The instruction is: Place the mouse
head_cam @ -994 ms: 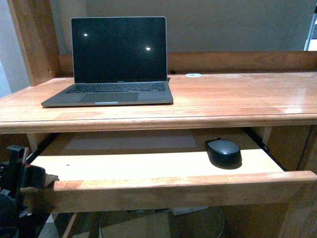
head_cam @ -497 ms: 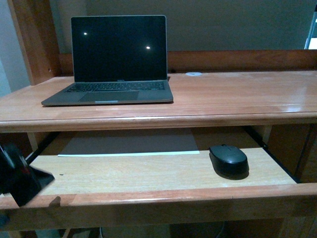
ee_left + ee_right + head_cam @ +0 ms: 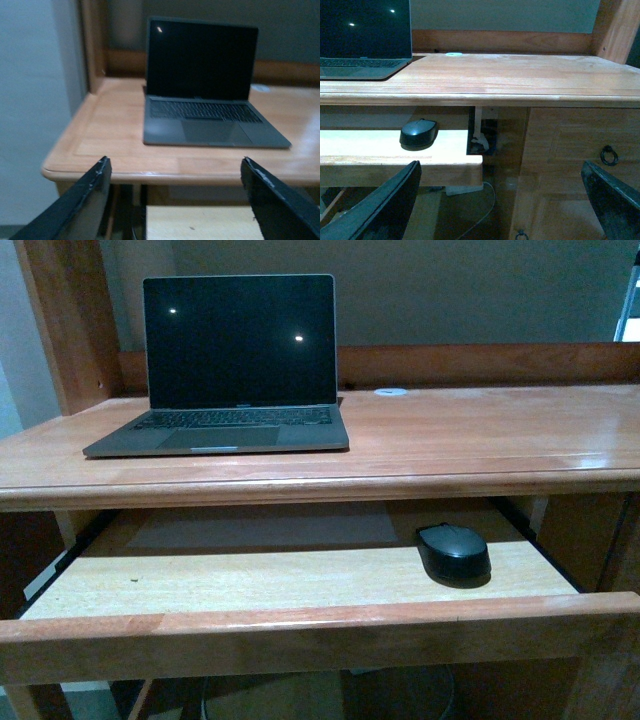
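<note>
Mouse [image 3: 453, 552] lies on pull-out tray [image 3: 250, 585]; untouched.

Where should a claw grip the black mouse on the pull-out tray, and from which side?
Pinch the small domed matte black mouse across its low flanks; its top slopes away. Probably come from front-above with the open right claw, since the wooden desktop overhangs behind.

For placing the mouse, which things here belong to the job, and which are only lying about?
Job: black mouse; pull-out shelf it lies on.
Lying about: open grey laptop; small white disc on the desktop; dark ring handle.
</note>
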Robot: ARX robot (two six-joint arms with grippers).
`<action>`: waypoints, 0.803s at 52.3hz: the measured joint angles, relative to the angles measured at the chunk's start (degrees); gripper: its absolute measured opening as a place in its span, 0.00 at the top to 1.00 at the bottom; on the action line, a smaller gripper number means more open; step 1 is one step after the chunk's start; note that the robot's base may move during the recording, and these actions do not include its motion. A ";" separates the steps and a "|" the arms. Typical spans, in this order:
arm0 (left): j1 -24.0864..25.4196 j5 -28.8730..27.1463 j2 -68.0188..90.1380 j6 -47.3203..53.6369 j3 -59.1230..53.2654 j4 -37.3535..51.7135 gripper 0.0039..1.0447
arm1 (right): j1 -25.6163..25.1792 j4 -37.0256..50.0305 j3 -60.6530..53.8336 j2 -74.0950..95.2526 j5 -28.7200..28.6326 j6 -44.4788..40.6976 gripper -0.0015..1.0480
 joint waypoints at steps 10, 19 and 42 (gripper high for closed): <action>0.20 -0.72 -5.64 1.55 -13.66 4.76 0.76 | 0.00 0.00 0.00 0.00 -0.04 0.00 0.06; 0.20 -0.72 -13.55 1.73 -21.16 5.29 0.99 | 0.00 0.02 0.00 0.00 -0.04 0.00 0.06; 0.20 -0.74 -27.56 1.73 -27.61 -1.62 0.99 | 0.00 0.00 0.00 0.00 -0.04 0.00 0.06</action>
